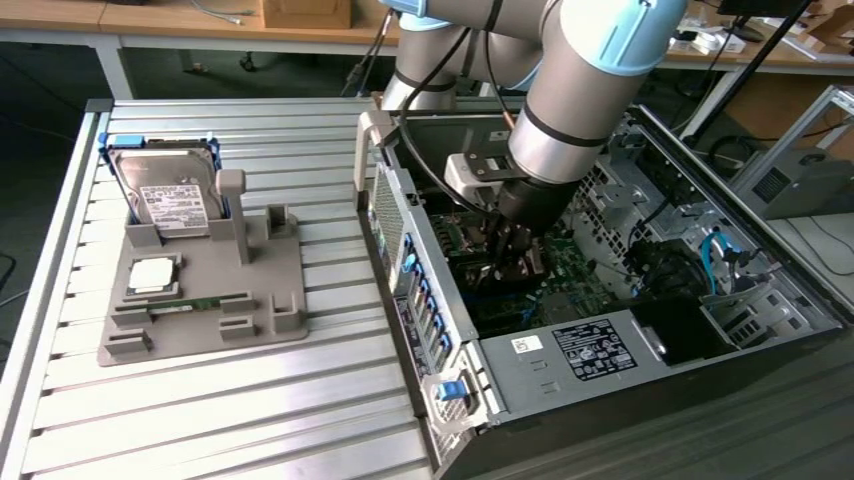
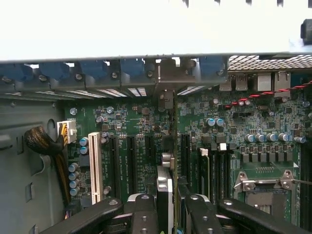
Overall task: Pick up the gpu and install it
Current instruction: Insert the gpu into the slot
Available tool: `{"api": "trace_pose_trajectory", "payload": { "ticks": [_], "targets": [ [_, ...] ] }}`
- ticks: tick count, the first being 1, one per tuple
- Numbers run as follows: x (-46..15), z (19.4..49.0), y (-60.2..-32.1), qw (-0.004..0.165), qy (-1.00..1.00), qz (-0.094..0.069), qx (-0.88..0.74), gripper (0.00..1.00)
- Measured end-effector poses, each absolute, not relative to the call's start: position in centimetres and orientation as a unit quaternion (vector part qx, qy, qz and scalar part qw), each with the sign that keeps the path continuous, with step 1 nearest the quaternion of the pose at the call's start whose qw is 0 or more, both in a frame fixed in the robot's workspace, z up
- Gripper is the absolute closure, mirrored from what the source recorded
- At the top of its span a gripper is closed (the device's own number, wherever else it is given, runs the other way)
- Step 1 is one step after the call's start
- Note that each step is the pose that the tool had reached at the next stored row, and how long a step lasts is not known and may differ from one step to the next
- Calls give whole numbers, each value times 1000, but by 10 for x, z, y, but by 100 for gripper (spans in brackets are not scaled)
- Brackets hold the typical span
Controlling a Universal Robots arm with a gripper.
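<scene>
Wrist view: gripper (image 2: 168, 207) fingers nearest the lens, black pads closed onto the gpu (image 2: 165, 187), which is seen edge-on as a thin vertical strip between them. Card's long axis runs straight away from the gripper toward the case's rear slot panel (image 2: 122, 68); its silver bracket end (image 2: 167, 100) sits up against that panel, in line with the blue slot latches. Card hangs over the motherboard (image 2: 234, 122), between the black expansion slots (image 2: 131, 156) on one side and another black slot just on the other side. Can't tell whether the edge connector is in a slot or just above it. White slot (image 2: 94, 163) and the bundled power cable (image 2: 46, 144) lie further off from the gpu; the CPU socket (image 2: 265, 187) is off the opposite side.

Exterior view: the arm (image 1: 574, 90) reaches down into the open PC case (image 1: 441, 270); gripper (image 1: 514, 255) is inside it, just above the motherboard (image 1: 567, 265), clamped on the dark card (image 1: 511, 262). Outside the case, toward the exterior view's left, a grey fixture tray (image 1: 200, 300) on the slatted table (image 1: 200, 420) holds the hard drive (image 1: 167, 195) upright, plus a memory stick (image 1: 200, 303) lying flat. Gpu is well apart from that tray and in the case, so I'd judge the work is at the seating stage.
</scene>
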State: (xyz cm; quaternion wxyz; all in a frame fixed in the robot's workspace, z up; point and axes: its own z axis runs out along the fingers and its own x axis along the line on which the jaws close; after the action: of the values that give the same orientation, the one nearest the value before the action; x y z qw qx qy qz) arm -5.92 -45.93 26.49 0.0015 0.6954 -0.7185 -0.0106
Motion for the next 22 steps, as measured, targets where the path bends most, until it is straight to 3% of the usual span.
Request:
{"api": "trace_pose_trajectory", "payload": {
  "ticks": [22],
  "targets": [
    [-59, 265, -458, 3, -713, -10, 702, 73]
  ]
}}
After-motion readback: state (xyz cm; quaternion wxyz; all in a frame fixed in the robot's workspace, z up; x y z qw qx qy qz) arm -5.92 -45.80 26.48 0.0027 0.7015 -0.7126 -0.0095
